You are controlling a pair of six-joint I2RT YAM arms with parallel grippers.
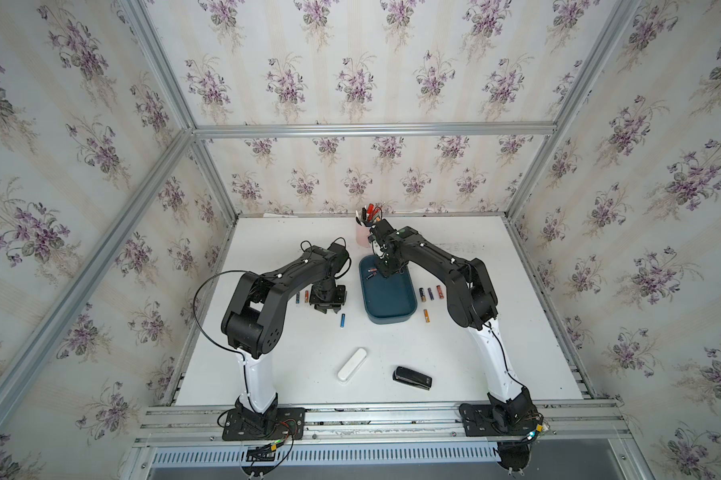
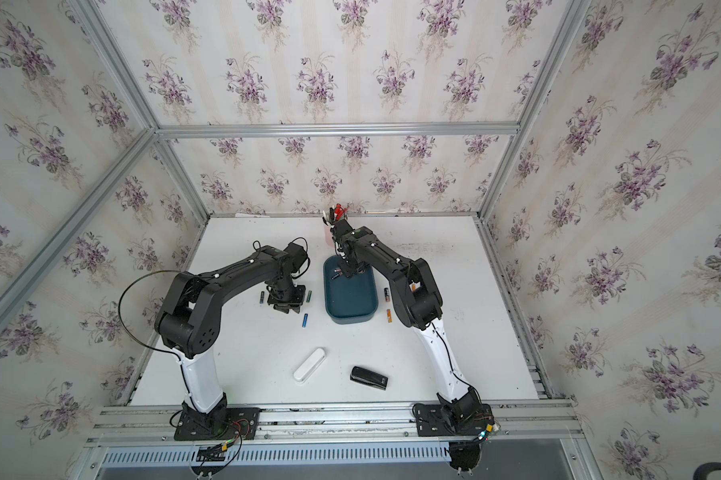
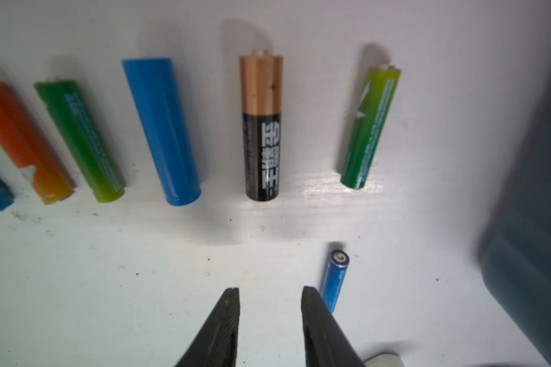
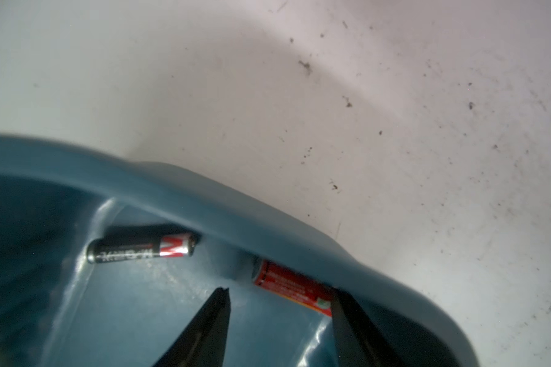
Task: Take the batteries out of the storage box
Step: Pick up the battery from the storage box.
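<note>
Right pincer (image 4: 280, 290) parted, empty | left pincer (image 3: 270, 289) parted, empty | black battery (image 4: 140, 248) marked "M"

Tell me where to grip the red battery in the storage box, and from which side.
Grip the red battery across its mid-barrel, coming from above. It lies flat, close along the storage box wall, so a sideways approach looks blocked; one of the jaws likely must slip between wall and battery.
</note>
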